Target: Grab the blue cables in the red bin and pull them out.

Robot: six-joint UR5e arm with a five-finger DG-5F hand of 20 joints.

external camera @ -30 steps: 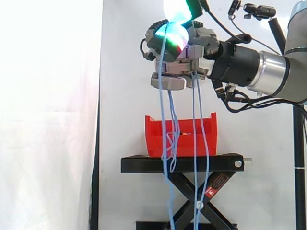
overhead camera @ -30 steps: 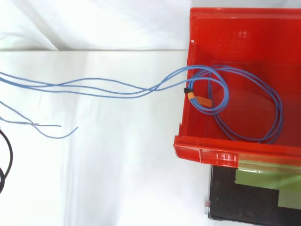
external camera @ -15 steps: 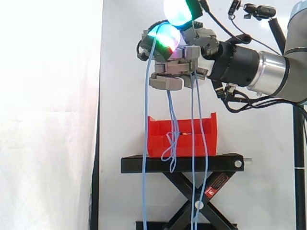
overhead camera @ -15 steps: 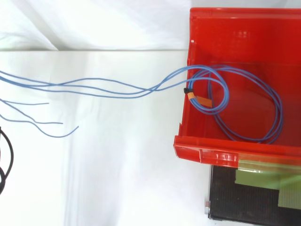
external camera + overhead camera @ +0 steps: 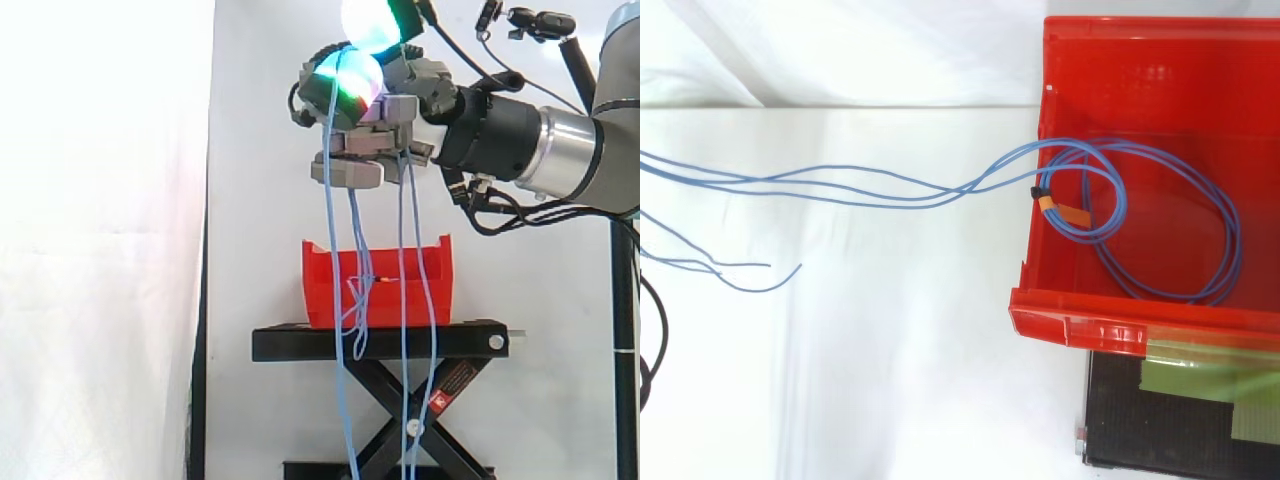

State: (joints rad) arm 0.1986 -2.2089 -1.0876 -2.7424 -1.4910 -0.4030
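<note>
White curtain (image 5: 100, 250) behind, hand (image 5: 380, 130) curled round blue cables (image 5: 402, 230), leftmost strand swung back toward red bin (image 5: 385, 305)

Glossy red plastic bin (image 5: 1120, 330), smooth blue cables (image 5: 870, 185), matt black stand (image 5: 380, 342), white cloth curtain (image 5: 100, 250)

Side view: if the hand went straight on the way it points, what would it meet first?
The hand, fingers curled round the blue cables, points level toward the left. That line looks free up to the white curtain, probably the first thing met, though its depth is unclear.
</note>
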